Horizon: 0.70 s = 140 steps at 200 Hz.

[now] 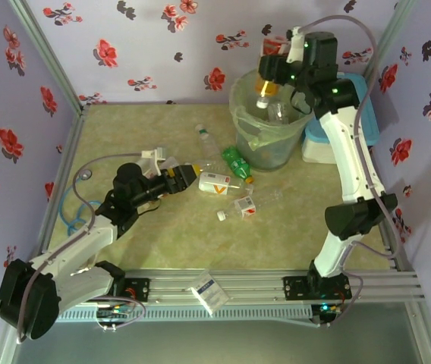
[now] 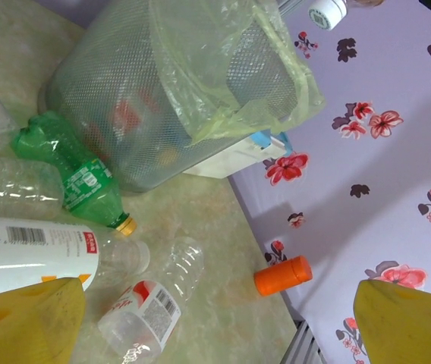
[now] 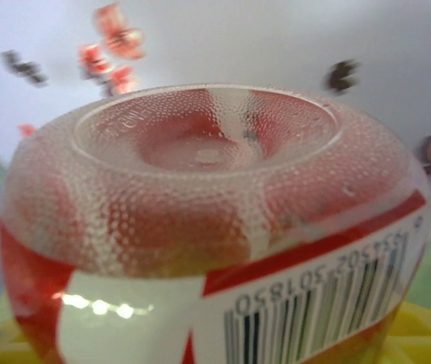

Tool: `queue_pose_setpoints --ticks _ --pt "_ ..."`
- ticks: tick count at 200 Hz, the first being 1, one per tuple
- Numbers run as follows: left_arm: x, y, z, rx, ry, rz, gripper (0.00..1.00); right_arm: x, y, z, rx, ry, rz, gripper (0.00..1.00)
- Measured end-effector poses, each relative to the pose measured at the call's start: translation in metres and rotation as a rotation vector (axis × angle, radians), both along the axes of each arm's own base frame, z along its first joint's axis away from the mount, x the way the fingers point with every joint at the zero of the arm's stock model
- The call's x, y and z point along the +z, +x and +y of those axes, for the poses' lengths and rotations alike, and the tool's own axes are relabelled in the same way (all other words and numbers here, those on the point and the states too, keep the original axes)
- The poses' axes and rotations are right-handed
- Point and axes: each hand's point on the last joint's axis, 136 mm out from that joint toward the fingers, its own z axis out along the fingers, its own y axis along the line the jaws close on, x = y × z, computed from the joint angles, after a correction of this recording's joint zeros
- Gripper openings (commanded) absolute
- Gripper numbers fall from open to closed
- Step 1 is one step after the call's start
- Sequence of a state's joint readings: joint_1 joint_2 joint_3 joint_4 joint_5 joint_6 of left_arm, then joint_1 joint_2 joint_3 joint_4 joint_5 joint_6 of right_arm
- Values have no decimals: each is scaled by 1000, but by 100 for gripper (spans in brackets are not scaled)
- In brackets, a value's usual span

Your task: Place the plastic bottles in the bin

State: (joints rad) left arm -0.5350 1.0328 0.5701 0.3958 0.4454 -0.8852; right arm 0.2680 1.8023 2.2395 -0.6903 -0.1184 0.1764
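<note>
— While the right gripper (image 1: 272, 67) pinches a red-label bottle (image 1: 264, 87) neck-down over the bin (image 1: 276, 148), what is the other arm doing?
— Well above the tabletop (image 1: 124, 129), the left gripper (image 1: 189, 177) has its fingers spread, near a white-label bottle (image 1: 215, 183).
— Other bottles?
— A green bottle (image 1: 238, 163) lies just beside the bin's foot, and a clear bottle (image 2: 151, 303) lies nearby.

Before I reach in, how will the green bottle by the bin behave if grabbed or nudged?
The green bottle looks crumpled at its base end, so it probably gives under the jaws. Lying on its side, it may roll if nudged, though the bin beside it could block it. It looks empty, so likely light.
</note>
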Motion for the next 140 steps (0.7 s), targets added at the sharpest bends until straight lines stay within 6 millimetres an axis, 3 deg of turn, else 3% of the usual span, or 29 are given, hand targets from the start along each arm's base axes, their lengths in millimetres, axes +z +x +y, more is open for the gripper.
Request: queue_pose_setpoints --ticks 19,54,97,127,140 --pt "-5 -3 4 7 10 16 91 -4 18 -27 -102 -77 -9 62" --pt "-4 -8 13 31 19 24 91 -51 46 -57 -197 -225 87 64" --pt "-4 -11 23 62 37 35 91 -121 54 -65 -160 -415 256 64" --pt "-12 -11 26 75 61 59 91 -149 49 -68 -114 -504 334 66" --pt "-13 -10 26 75 66 59 91 -159 46 -68 -93 -531 368 74"
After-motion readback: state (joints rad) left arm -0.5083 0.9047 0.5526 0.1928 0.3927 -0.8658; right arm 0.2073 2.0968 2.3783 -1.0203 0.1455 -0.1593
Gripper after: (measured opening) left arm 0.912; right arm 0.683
